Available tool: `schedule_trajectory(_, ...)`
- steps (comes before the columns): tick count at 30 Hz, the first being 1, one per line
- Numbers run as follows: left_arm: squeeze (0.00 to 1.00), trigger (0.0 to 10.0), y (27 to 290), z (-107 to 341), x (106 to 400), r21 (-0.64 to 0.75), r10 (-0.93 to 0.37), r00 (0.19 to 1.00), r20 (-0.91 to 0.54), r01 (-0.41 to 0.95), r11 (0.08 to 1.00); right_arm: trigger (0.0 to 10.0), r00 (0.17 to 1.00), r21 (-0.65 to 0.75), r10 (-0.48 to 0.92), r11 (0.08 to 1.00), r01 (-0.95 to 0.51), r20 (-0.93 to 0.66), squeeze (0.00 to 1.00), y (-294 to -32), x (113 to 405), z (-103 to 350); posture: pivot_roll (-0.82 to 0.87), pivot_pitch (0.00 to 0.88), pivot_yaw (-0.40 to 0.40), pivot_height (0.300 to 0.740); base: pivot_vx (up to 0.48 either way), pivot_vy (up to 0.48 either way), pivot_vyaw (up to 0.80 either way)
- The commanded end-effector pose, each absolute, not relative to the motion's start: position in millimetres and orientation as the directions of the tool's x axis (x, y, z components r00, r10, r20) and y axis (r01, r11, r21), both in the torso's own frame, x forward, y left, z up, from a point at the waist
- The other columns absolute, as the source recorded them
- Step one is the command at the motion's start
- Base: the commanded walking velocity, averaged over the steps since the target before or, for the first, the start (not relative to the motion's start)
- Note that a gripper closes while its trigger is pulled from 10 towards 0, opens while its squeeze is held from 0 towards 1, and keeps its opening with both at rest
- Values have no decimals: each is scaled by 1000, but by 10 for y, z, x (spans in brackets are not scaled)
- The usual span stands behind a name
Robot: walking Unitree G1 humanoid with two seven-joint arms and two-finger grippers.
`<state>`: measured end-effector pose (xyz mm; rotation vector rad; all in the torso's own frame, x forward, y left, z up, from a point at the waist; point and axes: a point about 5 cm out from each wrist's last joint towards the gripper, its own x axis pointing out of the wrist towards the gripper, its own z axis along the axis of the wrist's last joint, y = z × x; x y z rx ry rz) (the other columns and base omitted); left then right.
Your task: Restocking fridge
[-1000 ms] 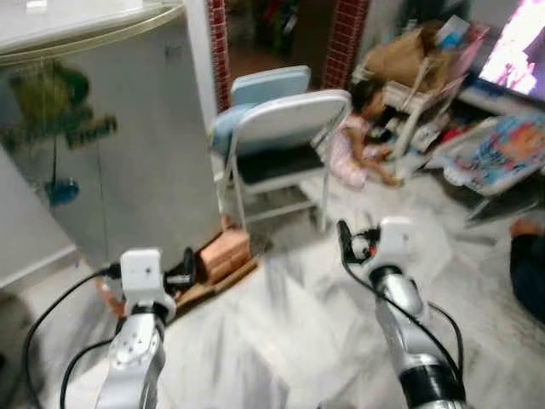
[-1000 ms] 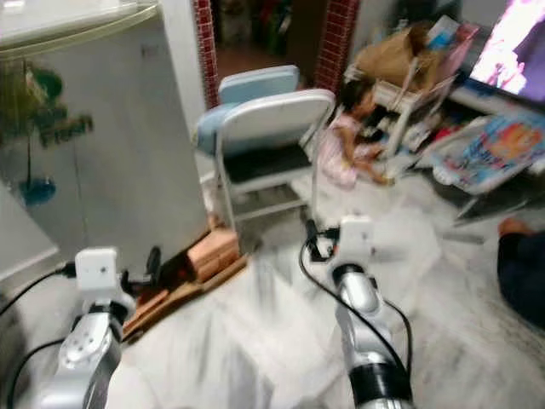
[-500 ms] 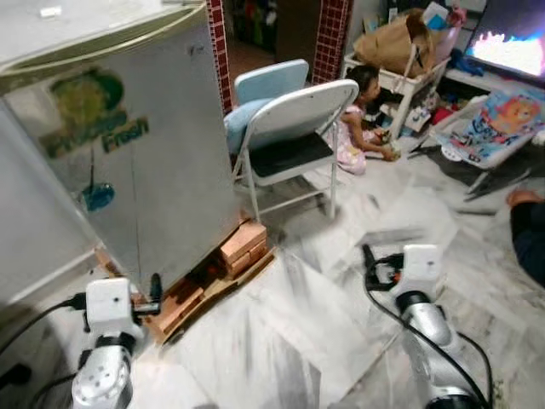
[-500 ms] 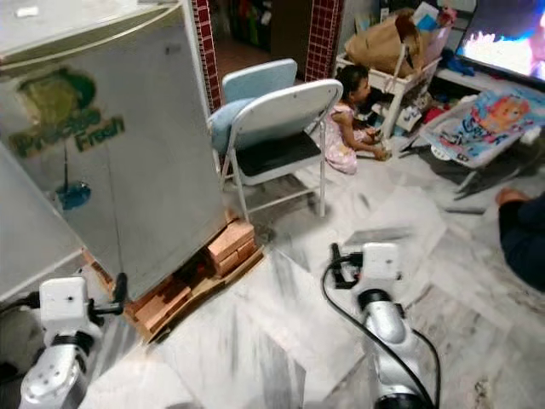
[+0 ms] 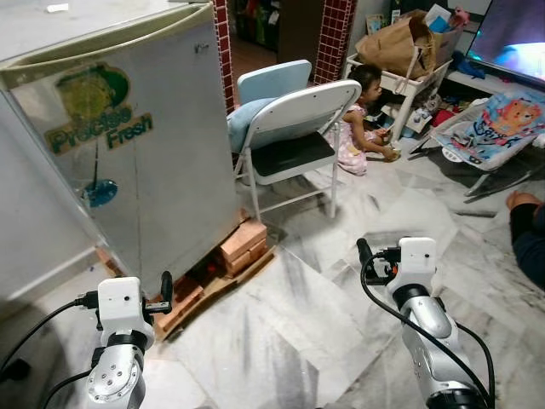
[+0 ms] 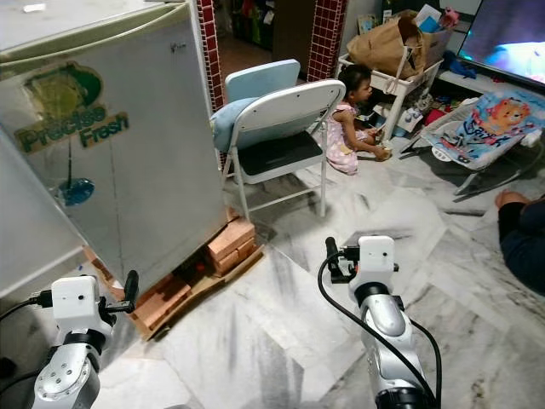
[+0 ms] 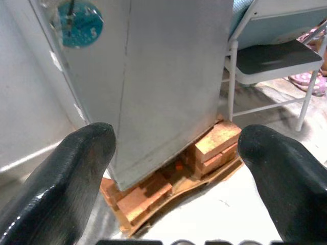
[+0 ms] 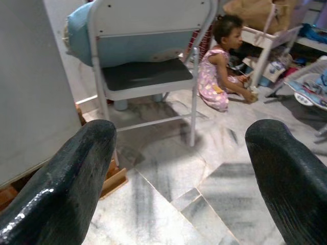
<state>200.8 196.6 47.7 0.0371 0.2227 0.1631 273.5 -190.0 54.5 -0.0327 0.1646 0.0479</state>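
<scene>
Fridge (image 5: 128, 145) stands closed at front left, raised on bricks (image 5: 243, 247) over a wooden pallet (image 7: 168, 196). Left gripper (image 7: 176, 163) spread wide, empty, aimed at the fridge base; right gripper (image 8: 179, 168) wide apart, empty, facing folding chair (image 8: 148, 61) and a seated child (image 8: 222, 66). Head views add a bouncer (image 5: 494, 128).

A home living room: marble floor (image 5: 281, 341), fridge (image 5: 128, 153), folding chair (image 5: 289, 128), television (image 5: 511, 34), toys
</scene>
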Motion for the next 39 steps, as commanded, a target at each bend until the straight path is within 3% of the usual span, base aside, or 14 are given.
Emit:
schedule_trajectory(1, 0, 10000, 1976, 515, 1997, 66, 174, 965, -196, -164, 984, 10000, 984, -39, 71, 996, -78, -162, 0, -1862, 2760, 578, -14, 12, -29, 740, 0, 0, 0)
schedule_trajectory(7, 0, 10000, 1961, 502, 1999, 60, 169, 963, -210, -160, 985, 10000, 986, -30, 65, 997, -70, -153, 0, -1844, 2803, 600, -21, 17, -6, 740, 0, 80, 0)
schedule_trajectory(14, 0, 10000, 2046, 558, 2104, 73, 164, 968, -190, -153, 986, 10000, 987, -20, 65, 997, -68, -149, 0, -1803, 2786, 596, -36, 28, 16, 740, 0, 480, 0)
schedule_trajectory(39, 0, 10000, 1968, 582, 2169, 74, 142, 975, -170, -131, 989, 10000, 989, -26, 65, 997, -69, -135, 0, -1771, 2892, 639, -28, 28, 21, 740, 0, 480, 0)
